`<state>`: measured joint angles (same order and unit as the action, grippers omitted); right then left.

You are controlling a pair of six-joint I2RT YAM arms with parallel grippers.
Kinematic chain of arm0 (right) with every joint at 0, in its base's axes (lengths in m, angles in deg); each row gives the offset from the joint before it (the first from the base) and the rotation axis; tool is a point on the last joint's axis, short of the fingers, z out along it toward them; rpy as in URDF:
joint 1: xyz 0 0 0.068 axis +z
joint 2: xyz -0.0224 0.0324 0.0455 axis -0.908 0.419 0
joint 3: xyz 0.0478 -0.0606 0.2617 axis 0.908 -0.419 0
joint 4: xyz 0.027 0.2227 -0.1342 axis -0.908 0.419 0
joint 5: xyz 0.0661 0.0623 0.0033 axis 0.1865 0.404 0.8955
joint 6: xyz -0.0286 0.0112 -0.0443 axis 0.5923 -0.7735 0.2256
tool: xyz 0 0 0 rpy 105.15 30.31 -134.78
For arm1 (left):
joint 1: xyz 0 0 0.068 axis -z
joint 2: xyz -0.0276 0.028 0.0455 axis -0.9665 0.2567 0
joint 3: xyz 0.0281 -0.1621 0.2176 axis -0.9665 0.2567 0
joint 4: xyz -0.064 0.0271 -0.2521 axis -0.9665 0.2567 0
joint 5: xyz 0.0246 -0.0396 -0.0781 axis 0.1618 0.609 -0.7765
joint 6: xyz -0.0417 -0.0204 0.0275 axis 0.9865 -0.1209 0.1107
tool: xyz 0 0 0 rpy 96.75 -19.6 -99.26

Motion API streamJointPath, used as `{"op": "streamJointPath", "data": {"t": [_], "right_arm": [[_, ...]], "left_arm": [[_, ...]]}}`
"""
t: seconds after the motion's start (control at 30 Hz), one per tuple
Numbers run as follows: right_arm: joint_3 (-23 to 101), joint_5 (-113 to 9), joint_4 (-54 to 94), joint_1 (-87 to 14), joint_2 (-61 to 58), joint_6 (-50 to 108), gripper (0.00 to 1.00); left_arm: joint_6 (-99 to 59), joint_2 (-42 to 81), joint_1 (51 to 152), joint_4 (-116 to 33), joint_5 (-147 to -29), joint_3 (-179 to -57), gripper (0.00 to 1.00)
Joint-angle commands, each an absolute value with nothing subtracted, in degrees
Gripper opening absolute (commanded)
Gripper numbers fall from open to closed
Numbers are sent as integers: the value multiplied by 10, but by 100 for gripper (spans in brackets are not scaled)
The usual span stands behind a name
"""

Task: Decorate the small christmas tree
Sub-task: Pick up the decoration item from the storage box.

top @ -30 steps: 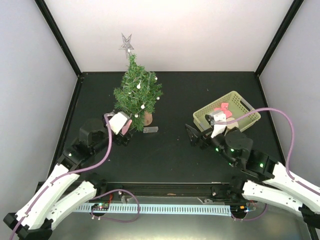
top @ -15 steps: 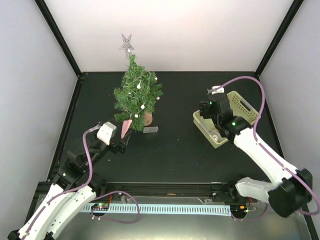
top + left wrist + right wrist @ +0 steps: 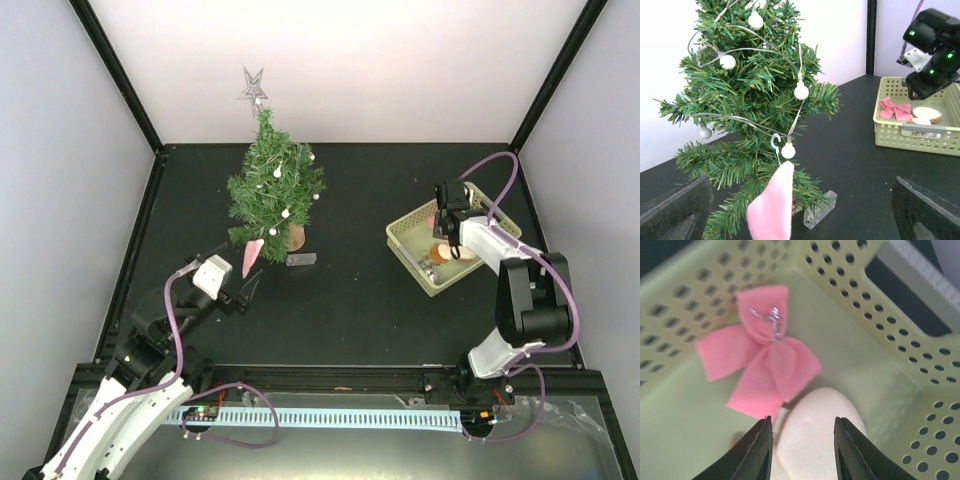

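The tree (image 3: 272,195) stands at the back left of the black table (image 3: 360,300), with bead lights (image 3: 801,91) and a pink bit (image 3: 774,202) hooked on low. It looks light and tippy on its small wood foot; the twigs look bendy and prickly, so I'd steady it low on the trunk. The left claw (image 3: 243,292) is wide open and empty, just in front. The right claw (image 3: 802,427) is half open over a cream piece (image 3: 815,410) in the green basket (image 3: 408,262), holding nothing. White walls (image 3: 400,60) all round

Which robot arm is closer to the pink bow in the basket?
Right. The right gripper hangs just over the pink bow inside the green basket; the left gripper is far off, beside the small christmas tree.
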<state>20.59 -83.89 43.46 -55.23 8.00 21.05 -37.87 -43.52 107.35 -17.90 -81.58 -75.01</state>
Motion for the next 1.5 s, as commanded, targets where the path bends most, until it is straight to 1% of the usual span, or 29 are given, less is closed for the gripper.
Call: {"op": "streamJointPath", "data": {"t": [0.0,0.17,0.23,0.6,0.67,0.7,0.8,0.9,0.93,1.07,1.23,1.33,1.47], "right_arm": [[238,-867,467,-586,129,167,36],[238,-815,449,-621,162,172,36],[236,-775,442,-633,170,168,40],[237,-745,432,-640,198,181,42],[233,-740,429,-640,196,183,39],[231,-738,428,-640,194,184,36],[227,-730,423,-640,190,190,21],[226,-726,431,-639,174,200,4],[224,-724,435,-638,163,202,2],[222,-740,460,-626,91,204,1],[234,-720,490,-603,-23,211,1],[248,-685,510,-594,-84,220,1],[247,-575,507,-580,-169,222,1]], "left_arm": [[-394,-440,1075,-189,-831,-750,99],[-400,-447,1075,-191,-833,-746,99],[-405,-451,1075,-192,-837,-745,99],[-419,-456,1076,-190,-838,-745,99],[-418,-460,1076,-193,-835,-743,99],[-418,-460,1075,-193,-832,-743,99],[-419,-459,1075,-190,-825,-744,99],[-429,-462,1075,-186,-832,-745,99],[-429,-465,1075,-186,-833,-744,99],[-428,-467,1075,-189,-829,-744,99],[-423,-460,1075,-203,-847,-754,99],[-438,-446,1075,-198,-891,-774,99],[-475,-417,1076,-169,-983,-811,99]]}}
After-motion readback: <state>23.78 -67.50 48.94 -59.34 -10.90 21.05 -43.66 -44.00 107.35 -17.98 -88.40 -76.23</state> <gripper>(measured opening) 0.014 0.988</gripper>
